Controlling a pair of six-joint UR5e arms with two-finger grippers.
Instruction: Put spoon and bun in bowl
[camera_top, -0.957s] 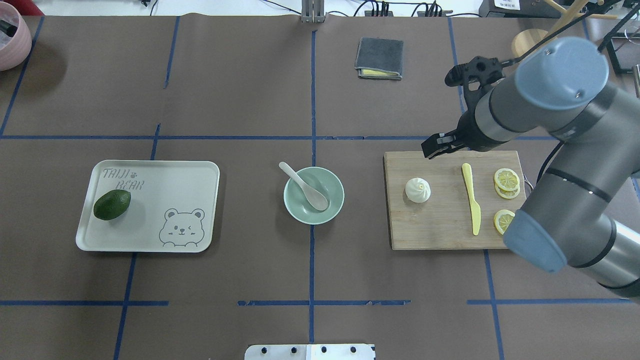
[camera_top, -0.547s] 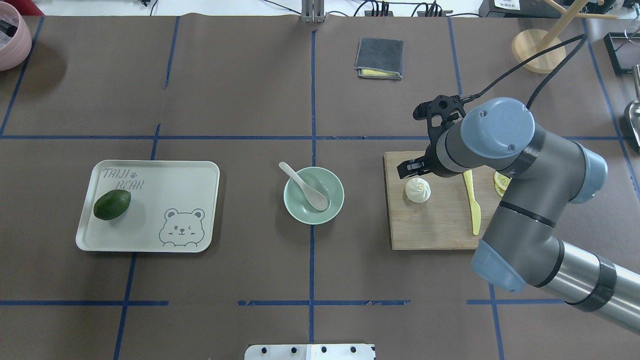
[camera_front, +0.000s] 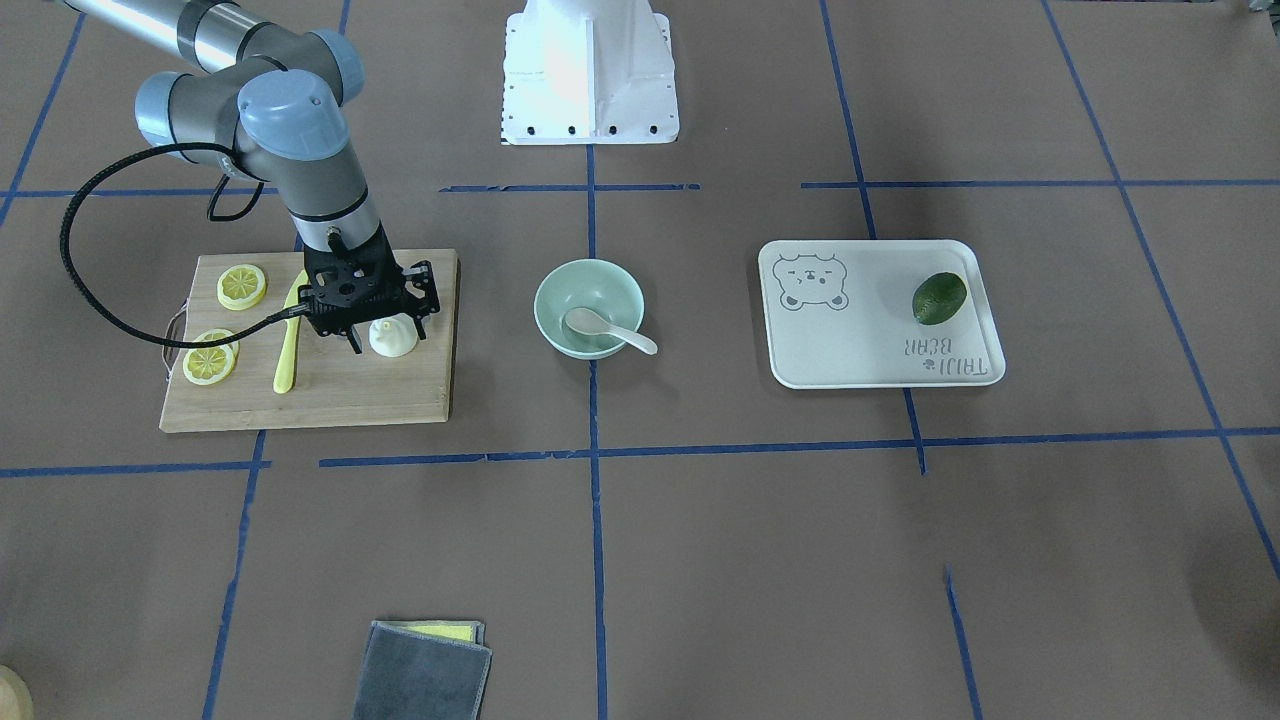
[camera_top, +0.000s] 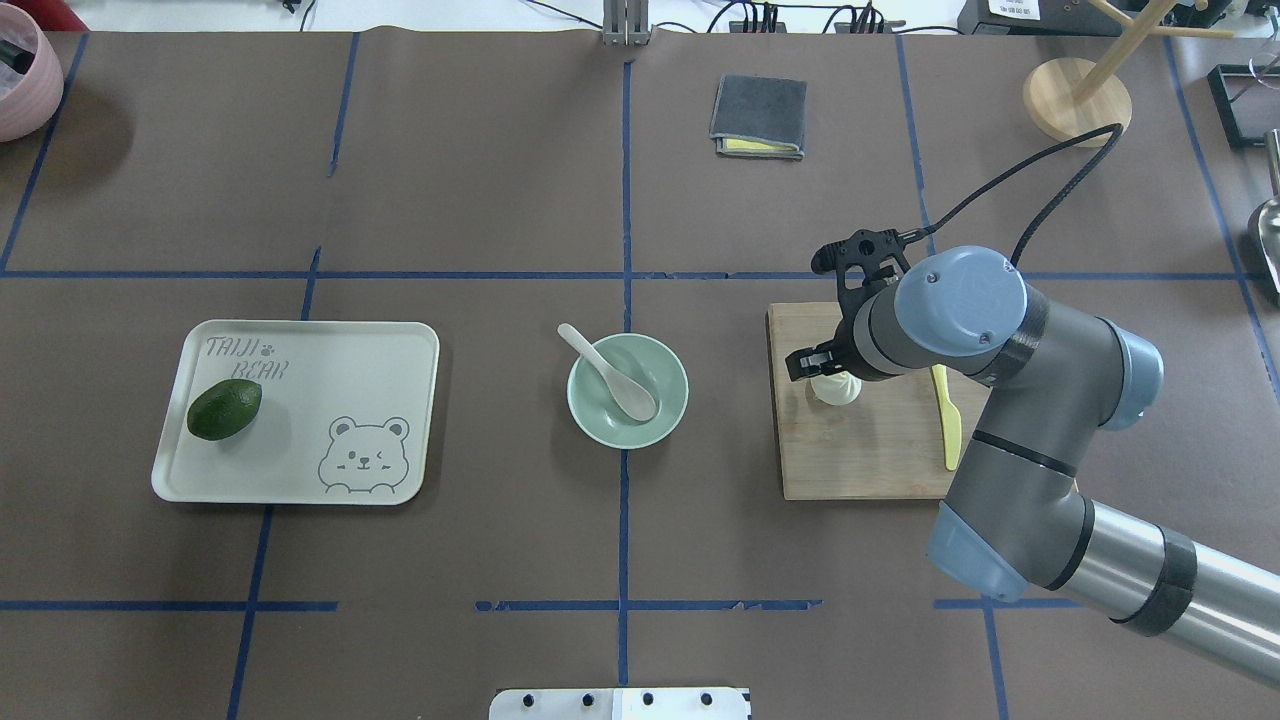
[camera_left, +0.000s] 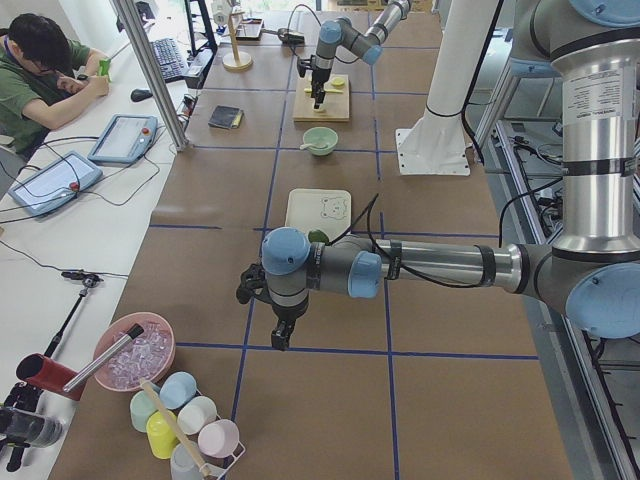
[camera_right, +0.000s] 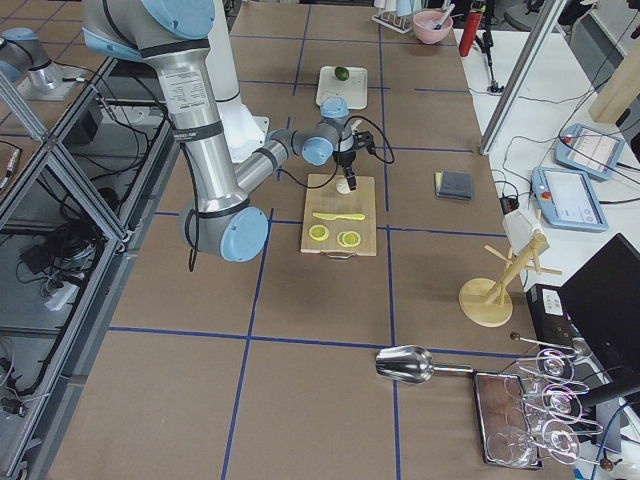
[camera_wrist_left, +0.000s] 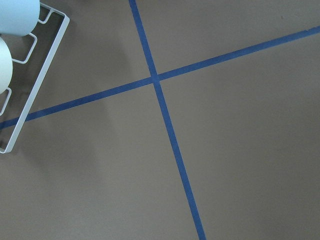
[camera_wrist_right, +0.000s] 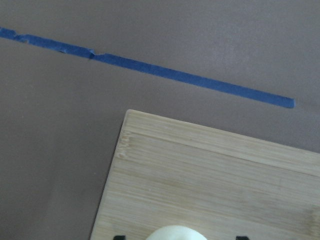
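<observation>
The white pleated bun (camera_front: 393, 338) sits on the wooden cutting board (camera_front: 330, 400). My right gripper (camera_front: 389, 338) is open and low over the board, with one finger on each side of the bun. In the overhead view the wrist hides part of the bun (camera_top: 838, 390). The right wrist view shows the bun's top (camera_wrist_right: 175, 233) between the two fingertips (camera_wrist_right: 118, 237). The pale spoon (camera_top: 612, 375) lies in the mint-green bowl (camera_top: 660, 362) with its handle over the rim. My left gripper (camera_left: 283, 338) shows only in the exterior left view, and it is open.
A yellow plastic knife (camera_top: 950, 430) and lemon slices (camera_front: 242, 285) lie on the board beside the bun. A white bear-print tray (camera_top: 300, 440) with an avocado (camera_top: 224, 408) is on the left. A folded grey cloth (camera_top: 759, 116) lies at the back. A cup rack (camera_wrist_left: 20, 75) is near the left wrist.
My right gripper has moved from behind the board's far edge toward me and down, so that it now straddles the bun. The spoon, the bowl and the bun have not moved.
</observation>
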